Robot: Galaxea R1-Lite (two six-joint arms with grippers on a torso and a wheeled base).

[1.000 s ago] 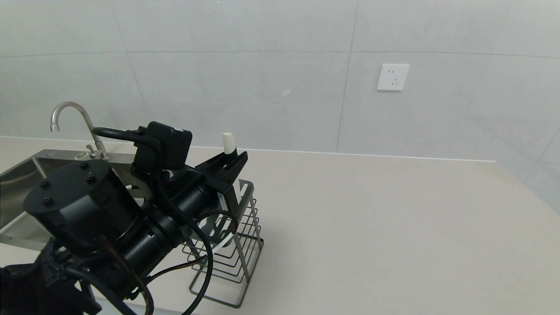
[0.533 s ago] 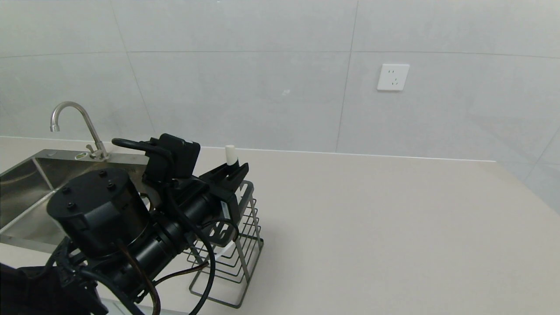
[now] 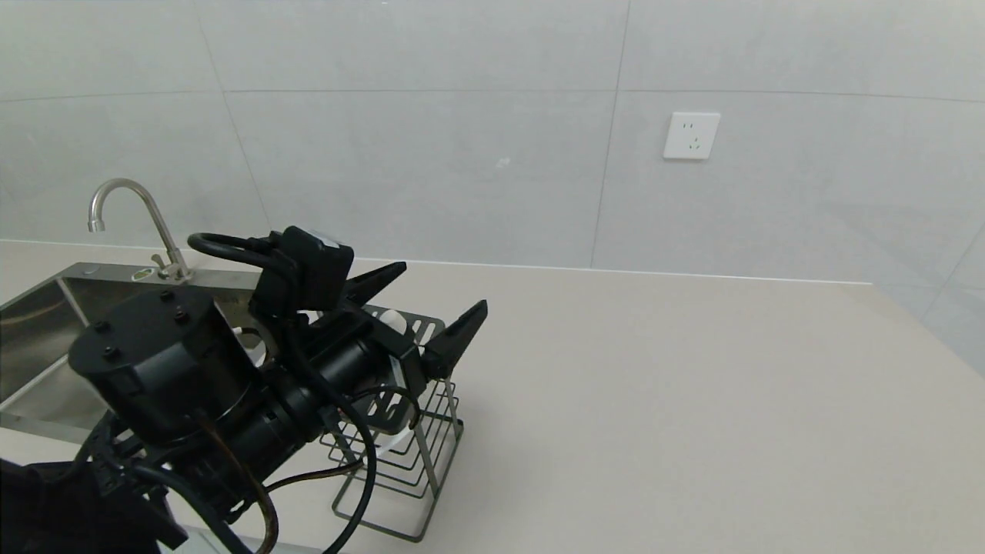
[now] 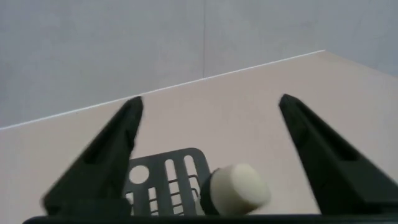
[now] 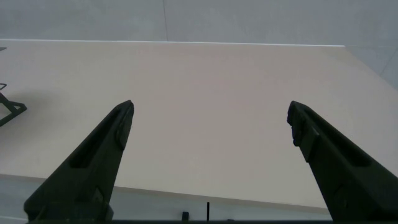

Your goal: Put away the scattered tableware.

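At the left of the desk (image 3: pixel 692 385), over the wire rack (image 3: pixel 415 454), the left end effector (image 3: pixel 444 285) has changed: 1.0 s and 0.5 s ago its 2 fingers were pinched on the white-handled utensil, whose pale tip stood up above them. Now the fingers (image 3: pixel 462 327) are spread wide apart and grip nothing. The arm has also drawn slightly back toward the left and near side.

The white-handled utensil (image 3: pixel 392 317) has dropped lower. It stands in the wire rack, and its rounded pale end shows just above the rack's slotted top plate, below and between the 2 open fingers, touching neither. In the left wrist view the same pale end (image 4: pixel 235 188) sits beside the slotted plate of the wire rack (image 4: pixel 165 180), closer to the right finger than to the left, under the left end effector (image 4: pixel 209 99).

The rack stands on the desk just right of the sink (image 3: pixel 46 331) and its faucet (image 3: pixel 127 208).

The right end effector (image 5: pixel 210 107) hangs over bare desk (image 5: pixel 211 74), fingers wide apart and holding nothing.
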